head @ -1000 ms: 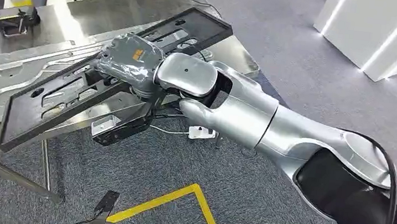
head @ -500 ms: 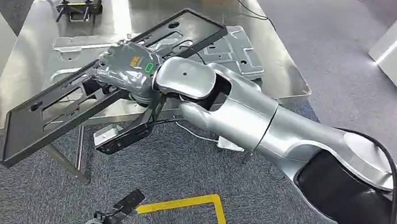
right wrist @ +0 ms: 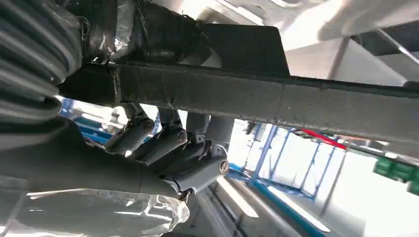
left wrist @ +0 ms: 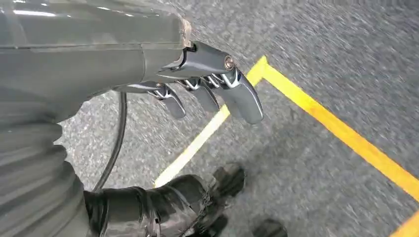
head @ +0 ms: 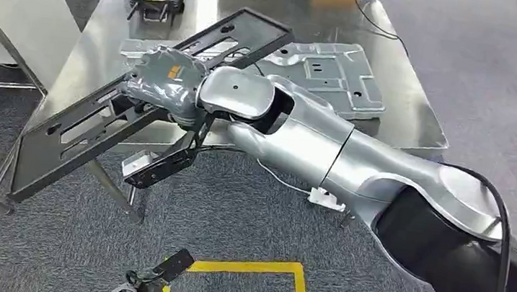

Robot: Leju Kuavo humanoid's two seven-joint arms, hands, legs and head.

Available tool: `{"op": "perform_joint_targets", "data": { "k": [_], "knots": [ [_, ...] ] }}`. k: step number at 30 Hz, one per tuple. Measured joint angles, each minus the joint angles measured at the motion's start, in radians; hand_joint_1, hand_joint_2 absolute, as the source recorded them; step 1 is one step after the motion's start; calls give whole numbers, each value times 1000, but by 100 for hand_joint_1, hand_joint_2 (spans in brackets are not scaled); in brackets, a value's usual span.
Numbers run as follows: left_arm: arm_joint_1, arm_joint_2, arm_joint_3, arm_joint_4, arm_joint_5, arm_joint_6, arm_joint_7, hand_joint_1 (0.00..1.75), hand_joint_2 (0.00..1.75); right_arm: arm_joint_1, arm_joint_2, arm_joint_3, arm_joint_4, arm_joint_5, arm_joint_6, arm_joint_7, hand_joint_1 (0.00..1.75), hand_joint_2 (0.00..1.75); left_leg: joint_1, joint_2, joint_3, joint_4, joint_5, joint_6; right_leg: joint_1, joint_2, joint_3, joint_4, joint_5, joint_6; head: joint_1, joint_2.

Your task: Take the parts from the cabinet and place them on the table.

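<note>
my right hand (head: pixel 164 82) fingers clamp black frame panel (head: pixel 91 125), frame centre-left | over bench (head: pixel 404 110) edge | my left hand (left wrist: pixel 197 94) fingers loosely spread, holding nothing

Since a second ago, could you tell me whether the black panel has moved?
Yes: carried in the right hand, the black panel swung left along the steel table, uncovering more of the silver plate.

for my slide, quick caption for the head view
Right robot hand carries a black slotted panel tilted over the steel table, near a stamped metal plate.
</note>
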Motion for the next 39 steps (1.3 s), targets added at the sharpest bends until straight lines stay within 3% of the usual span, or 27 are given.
{"op": "perform_joint_targets", "data": {
  "k": [1,3,4,6,8,9,10,11,13,17,18,19,20,21,22,23,24,25,27,28,29,31,32,34,35,36,39],
  "knots": [
    [-2,2,0,0,1,2,2,0,175,-3,1,0,6,0,0,0,175,175,1,-18,-5,-1,4,14,0,-11,4,-1,-2,5,1,0],
    [-2,2,-11,-1,3,6,3,0,175,-5,5,0,15,0,0,0,175,175,-2,-44,-5,-2,0,25,3,-35,19,-11,-5,16,0,0],
    [-1,2,-16,-2,5,8,4,0,175,-6,6,0,19,0,-1,0,175,175,7,-57,5,-11,5,36,-1,-35,22,-9,-12,26,1,0],
    [2,2,-17,-2,18,16,9,0,175,-11,9,0,31,1,-2,0,175,175,11,-78,7,-14,5,42,-6,61,-5,49,-49,29,5,0],
    [1,0,-17,-2,24,20,10,0,175,-11,9,0,40,1,-2,0,175,175,10,-99,7,-13,4,53,-3,92,-95,217,-124,28,8,0],
    [2,0,-17,-2,25,20,11,0,175,-9,9,0,47,1,-2,0,175,175,9,-112,7,-13,3,54,0,96,-135,284,-141,27,8,0],
    [3,0,-17,-2,27,21,13,0,175,-6,9,0,51,1,-2,0,175,175,8,-127,7,-11,3,55,1,97,-159,313,-134,26,8,0],
    [5,0,-17,-2,32,22,16,0,175,-3,9,0,55,1,0,0,175,175,8,-142,7,-10,2,55,0,97,-157,291,-106,24,8,0],
    [7,0,-17,-2,37,26,22,0,175,-3,9,0,68,1,0,2,175,175,8,-168,7,-5,1,53,0,103,-114,179,-32,16,9,0],
    [7,0,-17,-2,38,26,22,0,175,-3,9,0,69,1,0,3,175,175,8,-171,7,-5,1,53,0,106,-105,157,-20,14,9,0],
    [7,0,-17,-2,45,29,24,0,175,-5,9,0,76,0,0,5,175,175,8,-184,7,-4,-1,50,0,129,-70,78,19,9,9,0],
    [8,-3,-17,-2,53,35,27,0,175,-7,9,0,83,0,0,5,175,175,11,-193,5,-3,-1,49,-2,166,-47,22,32,2,9,0],
    [12,-5,-17,-2,75,52,33,0,175,-9,9,0,121,-3,0,17,175,175,15,-223,-6,-4,1,24,8,150,-35,9,23,-3,6,0],
    [16,-4,-17,-2,77,57,34,0,175,-9,10,0,132,-5,0,25,175,175,14,-231,-7,-6,3,15,-3,140,-30,-1,31,-13,8,0],
    [22,-2,-17,-1,79,61,36,0,175,-9,14,0,144,-8,-1,47,175,175,15,-201,-10,1,-2,15,-5,126,-22,-9,34,-17,8,0],
    [23,-3,-17,-1,80,64,37,0,175,-10,14,-2,161,-14,-2,75,175,175,5,-138,-21,31,-23,9,-6,124,-17,-13,35,-21,-4,0],
    [22,-3,-17,-1,82,69,39,0,175,-11,13,-8,185,-19,-1,103,175,175,9,-106,-53,96,-62,4,-4,113,-17,-13,35,-28,-8,0],
    [22,-3,-17,-1,84,72,40,0,175,-9,9,-15,203,-24,-1,121,175,175,13,-91,-91,174,-98,0,-3,105,-17,-13,34,-29,-7,0],
    [25,-3,-17,-1,84,74,43,0,175,-4,5,-31,241,-28,-1,136,175,175,17,-84,-147,286,-131,-9,-6,90,-17,-13,32,-28,-7,0],
    [28,-2,-17,-1,84,75,43,0,175,-1,4,-34,252,-30,-1,137,175,175,20,-83,-143,275,-113,-13,-8,86,-16,-13,30,-26,-8,0],
    [28,-1,-17,-1,85,76,43,0,175,0,4,-37,261,-31,-1,137,175,175,23,-82,-119,230,-82,-16,-11,84,-15,-11,28,-23,-8,0],
    [27,-2,-17,0,87,83,50,0,175,0,4,-44,280,-31,0,163,175,175,26,-74,-24,58,-1,-17,-16,80,-10,-7,20,-12,-8,0],
    [25,-3,-17,0,95,92,56,0,175,-1,4,-52,289,-31,-1,191,175,175,24,-65,3,1,-7,-14,-12,78,-10,-4,15,-3,-8,0],
    [26,-6,-17,0,115,111,72,0,175,-2,-7,-73,317,-34,-14,259,175,175,23,-70,10,-5,-4,5,-4,77,-16,1,10,5,-3,0],
    [30,-8,-15,0,131,124,82,0,175,0,-12,-83,330,-38,-24,290,175,175,24,-72,8,-3,-6,1,-1,76,-13,0,14,-12,-1,0],
    [34,-8,-12,0,141,134,88,0,175,0,-21,-92,343,-44,-34,311,175,175,22,-74,7,-3,-5,1,-2,73,-11,-1,13,-18,1,0],
    [40,-15,-5,2,150,171,116,0,175,3,-58,-127,383,-62,-52,408,175,175,20,-81,7,-2,-8,11,-3,67,-4,-15,14,-16,2,0]
  ]
}}
